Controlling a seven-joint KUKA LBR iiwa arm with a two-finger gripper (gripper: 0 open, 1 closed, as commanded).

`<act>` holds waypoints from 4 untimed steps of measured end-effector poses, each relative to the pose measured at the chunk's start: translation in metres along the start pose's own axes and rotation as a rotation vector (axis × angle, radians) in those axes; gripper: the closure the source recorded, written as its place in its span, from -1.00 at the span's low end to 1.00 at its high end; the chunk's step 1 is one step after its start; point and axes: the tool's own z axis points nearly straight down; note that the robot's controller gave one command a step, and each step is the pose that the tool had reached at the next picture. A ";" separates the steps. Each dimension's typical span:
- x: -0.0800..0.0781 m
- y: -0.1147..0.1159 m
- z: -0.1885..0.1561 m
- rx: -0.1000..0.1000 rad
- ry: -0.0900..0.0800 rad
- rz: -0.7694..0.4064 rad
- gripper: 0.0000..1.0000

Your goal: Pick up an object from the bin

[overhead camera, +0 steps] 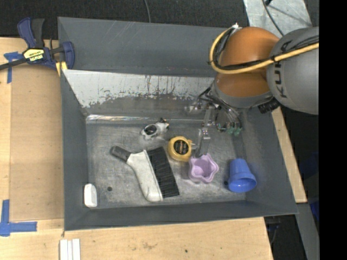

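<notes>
Orange wrist cover (244, 64) rides highest, toward the bin's (74, 161) right rear corner. Below it hang the jaws, spread impossible to tell. A yellow tape measure (180, 148) lies just left of them, a purple scalloped cup (203, 168) just frontward.

arm (297, 69): cut off on the right | small black-and-white thing (155, 129): too small to identify
</notes>
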 end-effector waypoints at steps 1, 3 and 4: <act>0.022 -0.008 0.026 0.000 -0.008 -0.109 -1.00; 0.081 -0.036 0.032 0.001 0.001 -0.261 -1.00; 0.096 -0.024 0.065 0.003 -0.003 -0.529 -1.00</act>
